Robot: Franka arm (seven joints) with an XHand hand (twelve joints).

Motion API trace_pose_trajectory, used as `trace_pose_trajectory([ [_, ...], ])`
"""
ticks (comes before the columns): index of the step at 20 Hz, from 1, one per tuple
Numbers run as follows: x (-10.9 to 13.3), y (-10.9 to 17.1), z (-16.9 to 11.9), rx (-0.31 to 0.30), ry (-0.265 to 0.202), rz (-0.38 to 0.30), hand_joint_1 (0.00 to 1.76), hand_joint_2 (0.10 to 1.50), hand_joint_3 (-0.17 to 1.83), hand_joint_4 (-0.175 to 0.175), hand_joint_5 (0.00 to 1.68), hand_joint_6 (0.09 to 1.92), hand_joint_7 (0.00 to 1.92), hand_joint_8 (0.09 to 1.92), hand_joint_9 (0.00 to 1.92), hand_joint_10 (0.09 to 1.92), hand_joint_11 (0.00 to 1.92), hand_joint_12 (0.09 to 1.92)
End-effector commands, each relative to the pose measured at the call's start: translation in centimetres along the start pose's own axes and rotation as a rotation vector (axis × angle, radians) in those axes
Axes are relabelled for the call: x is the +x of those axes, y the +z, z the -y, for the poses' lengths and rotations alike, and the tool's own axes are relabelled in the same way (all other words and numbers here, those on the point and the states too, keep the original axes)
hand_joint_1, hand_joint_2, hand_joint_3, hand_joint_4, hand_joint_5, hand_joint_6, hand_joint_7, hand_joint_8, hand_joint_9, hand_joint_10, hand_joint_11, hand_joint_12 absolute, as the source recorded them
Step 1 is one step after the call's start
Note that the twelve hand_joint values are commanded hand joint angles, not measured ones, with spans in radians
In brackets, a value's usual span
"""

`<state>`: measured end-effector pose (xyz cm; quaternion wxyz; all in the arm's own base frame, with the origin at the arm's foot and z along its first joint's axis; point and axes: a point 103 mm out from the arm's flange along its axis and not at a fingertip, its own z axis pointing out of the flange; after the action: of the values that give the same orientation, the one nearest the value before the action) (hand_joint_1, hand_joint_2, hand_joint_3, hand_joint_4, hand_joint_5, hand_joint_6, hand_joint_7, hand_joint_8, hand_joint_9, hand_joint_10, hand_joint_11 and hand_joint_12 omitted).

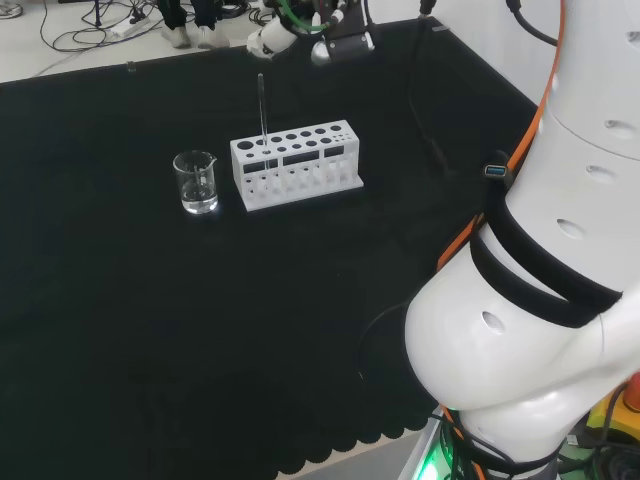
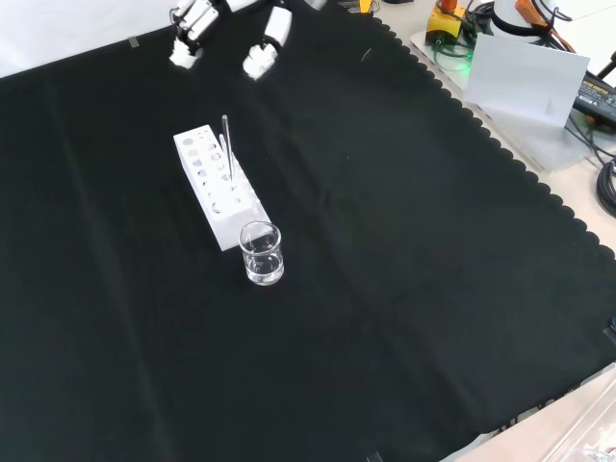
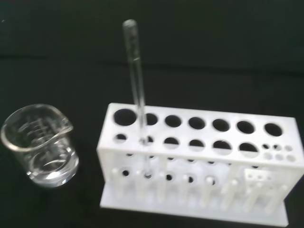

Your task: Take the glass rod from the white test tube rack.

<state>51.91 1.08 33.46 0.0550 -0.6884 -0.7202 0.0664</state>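
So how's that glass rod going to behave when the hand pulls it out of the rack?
The glass rod looks thin, straight and stiff, so it is probably light but breakable. Its smooth, clear surface may slip between the fingers. It stands in a hole of the white test tube rack, so lifting straight up should free it; pulling sideways might tip the rack.

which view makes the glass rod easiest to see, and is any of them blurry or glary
Wrist view: the glass rod stands large against dark cloth, a little soft, with highlights along it. Head view: the rod is a thin faint line above the white test tube rack. Front view: the rod partly blends into the rack; the beaker catches small glints.
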Motion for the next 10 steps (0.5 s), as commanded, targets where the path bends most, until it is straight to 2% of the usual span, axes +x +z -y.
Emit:
trace_pose_trajectory([
  [1,1.54,0.31,1.19,0.027,-0.015,0.015,0.55,0.93,0.39,-0.126,0.39,0.09,0.31,0.79,0.59,0.76,0.34,1.35],
  [10,1.53,0.4,0.89,0.024,-0.04,0.019,0.55,0.93,0.39,-0.129,0.41,0.09,0.36,0.79,0.67,0.73,0.39,1.33],
])
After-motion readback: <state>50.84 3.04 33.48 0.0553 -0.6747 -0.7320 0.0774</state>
